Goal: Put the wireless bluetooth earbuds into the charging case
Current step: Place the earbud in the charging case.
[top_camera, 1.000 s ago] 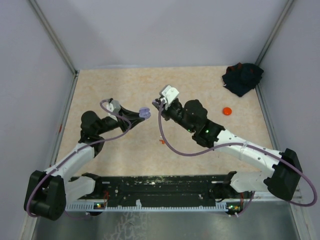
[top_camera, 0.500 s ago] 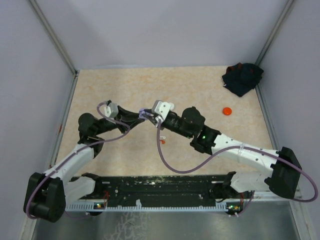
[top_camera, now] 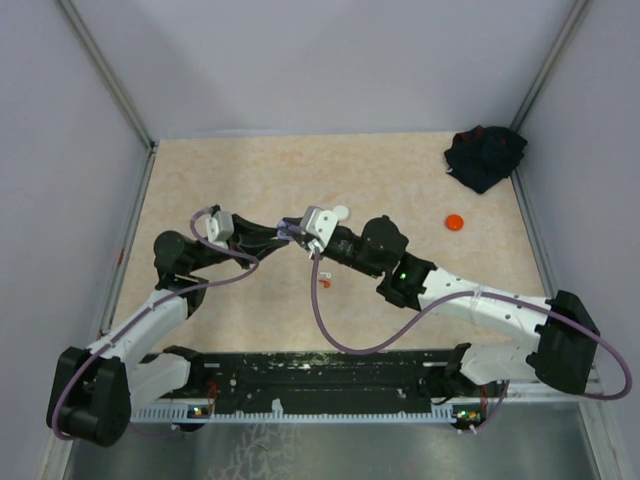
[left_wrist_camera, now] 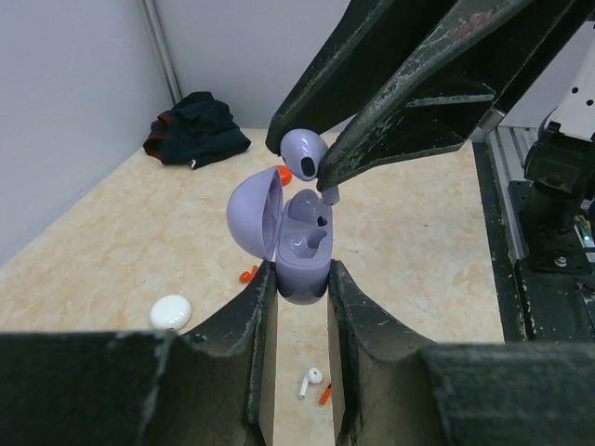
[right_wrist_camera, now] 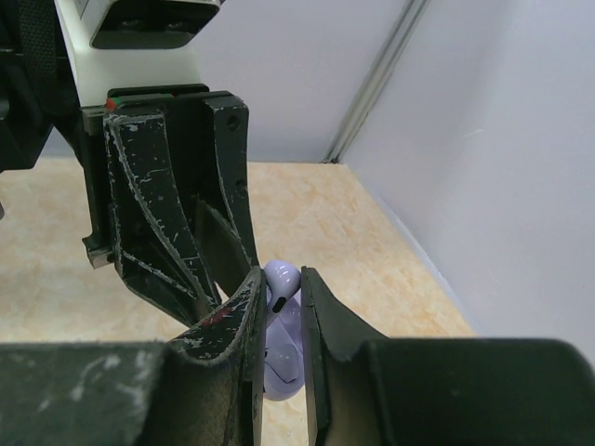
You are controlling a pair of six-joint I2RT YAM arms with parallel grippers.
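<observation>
My left gripper [left_wrist_camera: 302, 276] is shut on the base of a lavender charging case [left_wrist_camera: 305, 249], which it holds upright with the lid [left_wrist_camera: 253, 216] swung open to the left. My right gripper [right_wrist_camera: 280, 277] is shut on a purple earbud [right_wrist_camera: 282, 276], which hangs just above the case's open wells [left_wrist_camera: 302, 151]. In the top view both grippers meet over the middle of the table [top_camera: 293, 231]. A white earbud [left_wrist_camera: 311, 379] and small orange earbuds [left_wrist_camera: 248, 273] lie on the table below.
A round white case [left_wrist_camera: 171, 312] lies on the table near the middle in the top view [top_camera: 341, 212]. An orange disc [top_camera: 455, 222] sits at the right and a black cloth [top_camera: 485, 155] in the far right corner. A red bit [top_camera: 323, 283] lies near the middle.
My right gripper has swung left with the purple earbud until it hangs just above the open case. The left gripper has shifted slightly towards it.
</observation>
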